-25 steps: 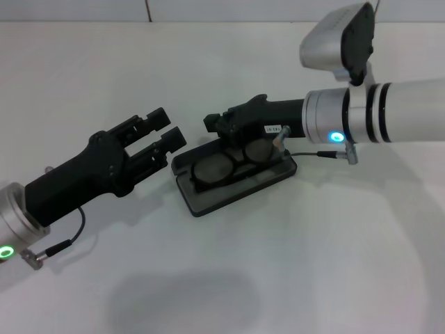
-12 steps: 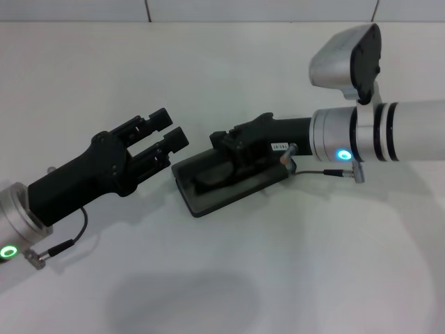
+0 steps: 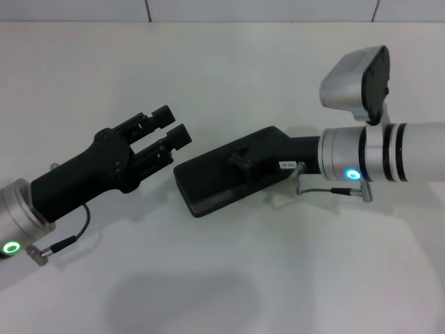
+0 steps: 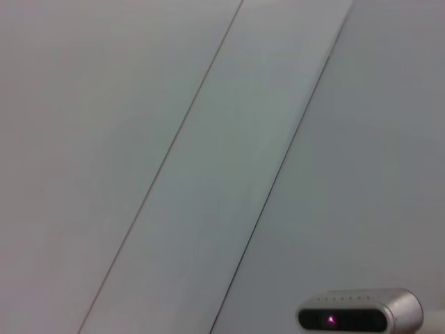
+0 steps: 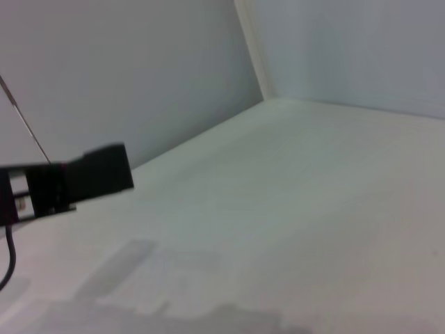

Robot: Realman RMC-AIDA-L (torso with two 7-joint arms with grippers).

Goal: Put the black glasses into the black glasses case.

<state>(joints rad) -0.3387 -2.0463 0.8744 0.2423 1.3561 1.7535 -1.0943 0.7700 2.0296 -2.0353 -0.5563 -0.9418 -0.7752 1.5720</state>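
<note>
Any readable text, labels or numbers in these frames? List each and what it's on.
Small white label on the right gripper, near its wrist end: printed characters too small to read.
black glasses case: lid down, no lettering legible.
left gripper: no text visible.
Both wrist views: no text.

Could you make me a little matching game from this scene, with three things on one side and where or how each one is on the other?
Things:
1. black glasses case
2. left pincer
3. right pincer

States:
A. pressing on top of the lid
B. lying on the white table with its lid down
C. open in the air, just beside the case's end, touching nothing

Pairs: 1-B, 2-C, 3-A. The glasses cannot be seen now.
</note>
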